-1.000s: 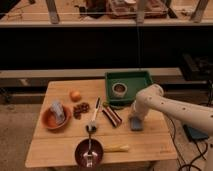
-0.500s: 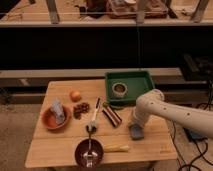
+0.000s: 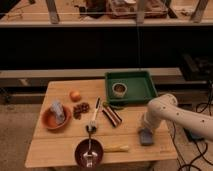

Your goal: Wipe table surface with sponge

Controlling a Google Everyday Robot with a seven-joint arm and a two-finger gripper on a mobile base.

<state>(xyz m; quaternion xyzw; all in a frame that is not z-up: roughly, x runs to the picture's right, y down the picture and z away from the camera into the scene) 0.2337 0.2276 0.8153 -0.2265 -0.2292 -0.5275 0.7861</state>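
A blue-grey sponge (image 3: pixel 145 136) lies flat on the wooden table (image 3: pixel 60 150) near its right front edge. My gripper (image 3: pixel 146 129) points straight down from the white arm (image 3: pixel 170 111) that comes in from the right. It sits on top of the sponge, shut on it, and presses it against the tabletop. The fingertips are hidden behind the sponge and the wrist.
A green tray (image 3: pixel 145 95) holding a small round bowl (image 3: pixel 119 89) stands at the back right. A dark bar (image 3: pixel 112 116), a brush (image 3: pixel 94 115), grapes (image 3: pixel 81 108), an orange (image 3: pixel 75 95), an orange bowl (image 3: pixel 49 121), a dark red bowl (image 3: pixel 89 151) and a yellow utensil (image 3: pixel 116 147) are left of the sponge.
My gripper and the sponge have slid to the right and toward the table's front edge. The other objects have not moved.
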